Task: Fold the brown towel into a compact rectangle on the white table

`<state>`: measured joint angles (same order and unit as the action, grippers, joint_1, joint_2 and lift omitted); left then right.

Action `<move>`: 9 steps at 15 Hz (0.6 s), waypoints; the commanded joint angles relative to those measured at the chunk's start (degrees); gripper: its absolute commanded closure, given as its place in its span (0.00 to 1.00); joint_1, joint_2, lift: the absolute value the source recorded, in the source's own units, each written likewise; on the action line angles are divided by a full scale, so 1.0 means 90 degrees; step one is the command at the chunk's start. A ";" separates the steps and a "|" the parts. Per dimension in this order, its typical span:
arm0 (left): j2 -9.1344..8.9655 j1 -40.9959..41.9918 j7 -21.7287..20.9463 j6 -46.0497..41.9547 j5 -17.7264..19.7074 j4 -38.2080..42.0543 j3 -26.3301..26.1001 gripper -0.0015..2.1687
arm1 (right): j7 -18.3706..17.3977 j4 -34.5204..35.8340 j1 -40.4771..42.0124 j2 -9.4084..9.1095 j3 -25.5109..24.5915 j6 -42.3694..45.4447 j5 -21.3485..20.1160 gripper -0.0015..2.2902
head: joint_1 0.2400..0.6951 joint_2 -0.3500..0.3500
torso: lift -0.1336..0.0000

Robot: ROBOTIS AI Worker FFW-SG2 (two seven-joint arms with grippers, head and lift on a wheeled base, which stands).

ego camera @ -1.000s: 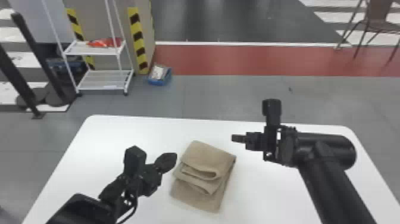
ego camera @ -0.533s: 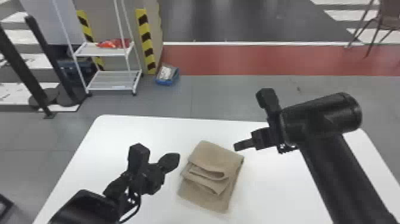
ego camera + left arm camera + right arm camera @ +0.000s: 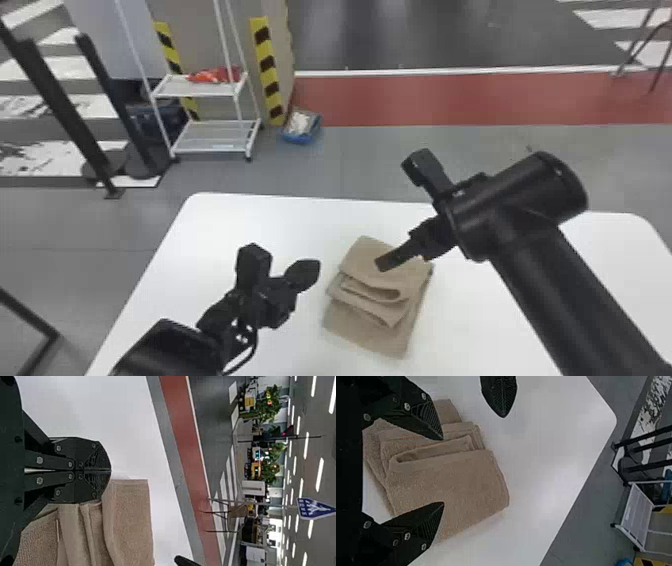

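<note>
Brown towel [image 3: 376,306] on bench [image 3: 240,225], folds bunched | right gripper [image 3: 443,470]: jaws spread over towel; left gripper [image 3: 111,470]: jaws pressed together | neat fold likely needs every loose layer pinched, drawn slowly square

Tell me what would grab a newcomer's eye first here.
Probably the right claw, hanging open over the brown towel, which lies in stacked, slightly skewed folds on the white table. Next would likely come the left claw, shut beside the towel, and then the yellow-and-black striped strip beyond the table, next to a white rack.
</note>
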<state>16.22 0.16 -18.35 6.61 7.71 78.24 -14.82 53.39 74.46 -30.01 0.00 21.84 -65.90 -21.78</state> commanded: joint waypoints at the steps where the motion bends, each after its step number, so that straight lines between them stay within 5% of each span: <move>1: 0.0062 0.0109 0.0007 -0.0016 -0.0007 0.0066 0.0055 0.80 | 0.0103 -0.0246 0.0131 -0.0006 0.0152 0.0510 -0.0002 0.16 | 1.00 0.67 | 1.00; 9: 0.0131 0.0256 0.0046 -0.0153 -0.0007 0.0037 0.0114 0.80 | 0.0269 -0.1301 -0.0006 -0.0006 0.0679 0.1349 -0.0305 0.16 | 1.00 0.72 | 1.00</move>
<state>17.29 2.22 -17.94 5.61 7.62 78.78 -13.84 55.77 64.23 -29.61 0.00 26.88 -54.23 -24.27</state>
